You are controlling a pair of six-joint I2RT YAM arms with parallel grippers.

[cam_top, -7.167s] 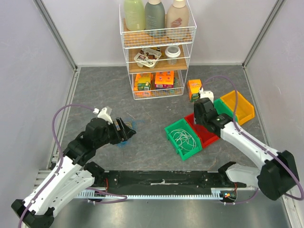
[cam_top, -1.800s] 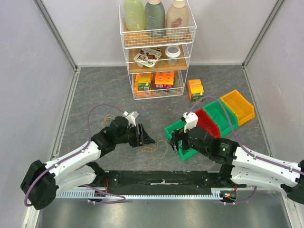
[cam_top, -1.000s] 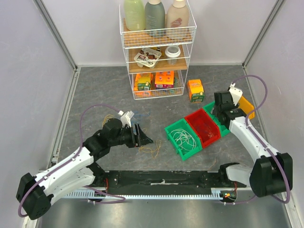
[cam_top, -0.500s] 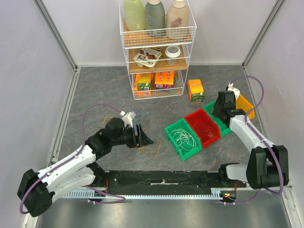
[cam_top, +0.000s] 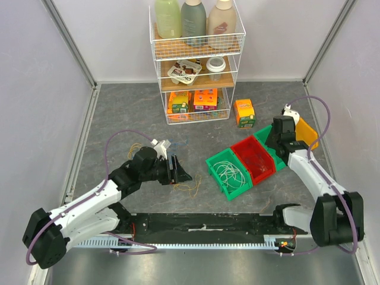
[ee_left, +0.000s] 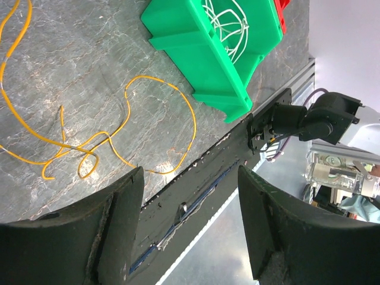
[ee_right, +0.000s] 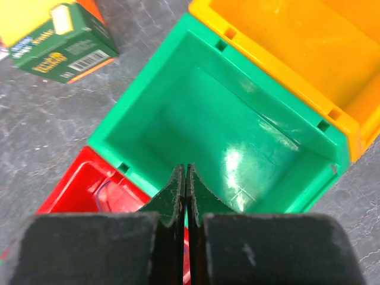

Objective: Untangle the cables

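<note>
Currently four bins (cam_top: pixel 217 175); left gripper (ee_left: pixel 189 178) wide above yellow cable (ee_left: pixel 193 122), right gripper (ee_right: pixel 184 172) closed.

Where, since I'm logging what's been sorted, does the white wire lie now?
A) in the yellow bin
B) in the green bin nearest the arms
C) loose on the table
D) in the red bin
B: the white wire is coiled inside the green bin nearest the arms, while the yellow wire lies outside it.
</note>
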